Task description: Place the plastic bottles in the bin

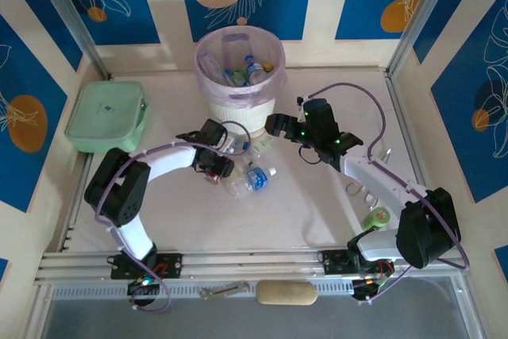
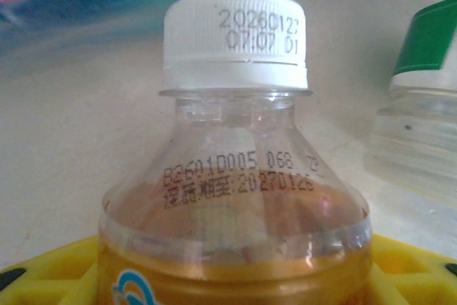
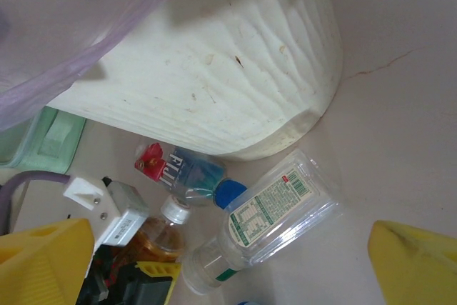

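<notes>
Left end effector [image 1: 225, 158], one bottle [image 2: 235, 198] gripped

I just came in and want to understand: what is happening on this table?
Two robot arms are putting plastic bottles into the white bin. Several bottles already lie inside it. The left arm's fingers sit on either side of an amber-labelled bottle with a white cap; whether they grip it, I cannot tell. The right arm's fingers are wide open near the bin's foot, above a clear bottle lying on its side. More bottles lie on the table.
</notes>
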Motion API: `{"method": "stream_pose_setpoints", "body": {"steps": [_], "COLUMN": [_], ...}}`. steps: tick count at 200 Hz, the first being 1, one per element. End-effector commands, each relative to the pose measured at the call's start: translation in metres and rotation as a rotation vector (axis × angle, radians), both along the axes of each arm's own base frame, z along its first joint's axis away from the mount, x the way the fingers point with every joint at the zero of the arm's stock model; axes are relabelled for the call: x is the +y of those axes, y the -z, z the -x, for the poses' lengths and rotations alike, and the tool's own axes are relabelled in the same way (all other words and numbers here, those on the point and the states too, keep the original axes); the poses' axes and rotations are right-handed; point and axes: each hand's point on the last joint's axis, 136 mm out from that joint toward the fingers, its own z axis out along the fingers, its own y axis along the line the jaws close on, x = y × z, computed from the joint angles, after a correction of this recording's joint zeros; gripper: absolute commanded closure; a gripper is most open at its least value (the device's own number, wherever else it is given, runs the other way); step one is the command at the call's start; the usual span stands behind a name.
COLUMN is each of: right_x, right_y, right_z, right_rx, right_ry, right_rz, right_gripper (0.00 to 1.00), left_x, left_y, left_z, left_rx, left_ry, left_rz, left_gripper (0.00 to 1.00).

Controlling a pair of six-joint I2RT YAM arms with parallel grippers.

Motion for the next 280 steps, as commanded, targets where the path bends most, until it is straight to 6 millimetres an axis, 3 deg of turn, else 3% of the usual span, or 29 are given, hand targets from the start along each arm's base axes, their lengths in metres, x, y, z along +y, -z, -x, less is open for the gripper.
{"method": "stream_pose_setpoints", "body": {"steps": [1, 49, 110, 142, 184, 225, 256, 280], "right_x": [0.004, 0.003, 0.001, -0.002, -0.006, -0.012, -0.019, -0.024], "right_y": [-0.011, -0.009, -0.008, -0.008, -0.008, -0.007, -0.007, -0.009], "right_z": [-0.005, -0.005, -0.005, -0.003, 0.0, 0.005, 0.01, 0.013], "right_rx": [-0.015, -0.014, -0.009, -0.009, -0.011, -0.012, -0.016, -0.021], "right_ry": [-0.003, 0.005, 0.014, 0.024, 0.033, 0.051, 0.068, 0.078], "right_rz": [-0.03, -0.033, -0.046, -0.05, -0.052, -0.056, -0.054, -0.054], "right_gripper": [0.01, 0.01, 0.01, 0.01, 0.01, 0.01, 0.01, 0.01], "left_x": [0.001, -0.001, -0.019, -0.029, -0.047, -0.073, -0.098, -0.118], "left_y": [-0.027, -0.099, -0.242, -0.308, -0.373, -0.409, -0.411, -0.395], "left_z": [0.002, 0.013, 0.013, 0.007, -0.019, -0.061, -0.102, -0.135], "left_rx": [-0.058, -0.174, -0.511, -0.651, -0.797, -0.859, -0.819, -0.77], "left_ry": [-0.005, -0.007, 0.022, 0.035, 0.079, 0.149, 0.17, 0.163], "left_rz": [0.018, 0.157, 0.495, 0.647, 0.713, 0.654, 0.652, 0.646], "left_gripper": [0.5, 0.51, 0.53, 0.53, 0.54, 0.53, 0.53, 0.53]}}
